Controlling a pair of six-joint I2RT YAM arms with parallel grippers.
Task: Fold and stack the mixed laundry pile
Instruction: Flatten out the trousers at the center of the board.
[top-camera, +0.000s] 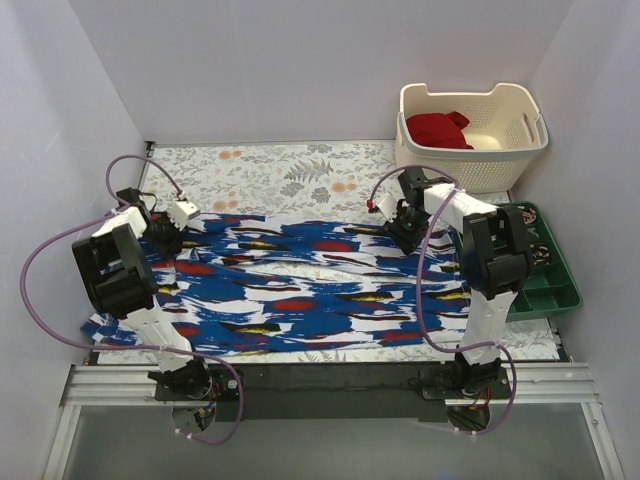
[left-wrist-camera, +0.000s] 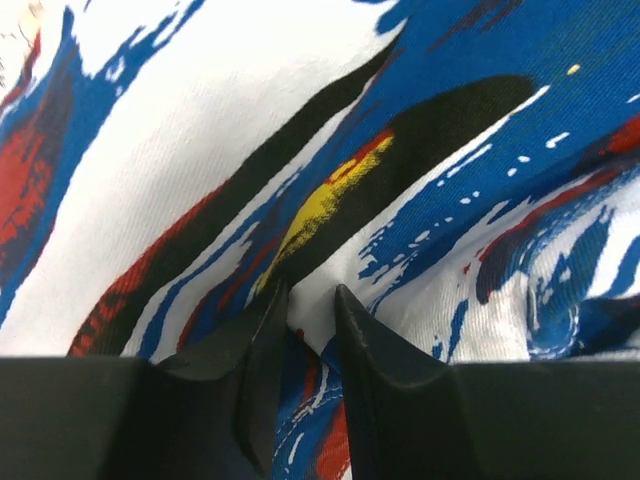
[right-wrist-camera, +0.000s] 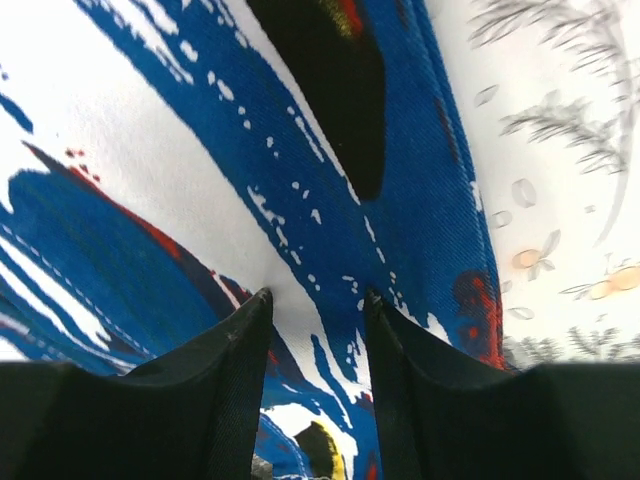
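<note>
The blue garment (top-camera: 300, 290) with white, red and black print lies spread flat across the table. My left gripper (top-camera: 165, 240) is at its far left corner. In the left wrist view the gripper (left-wrist-camera: 310, 295) is part open at a raised fold of this cloth (left-wrist-camera: 200, 150). My right gripper (top-camera: 405, 232) is down on the garment's far right part. In the right wrist view this gripper (right-wrist-camera: 315, 297) stands open, with both fingertips pressing into the flat cloth (right-wrist-camera: 150, 150) near its edge. The plain deep red garment (top-camera: 438, 128) lies bunched in the basket.
A cream perforated basket (top-camera: 470, 172) stands at the back right. A green tray (top-camera: 545, 285) sits at the right edge beside my right arm. The floral table cover (top-camera: 280, 175) shows bare behind the garment and also in the right wrist view (right-wrist-camera: 560, 150).
</note>
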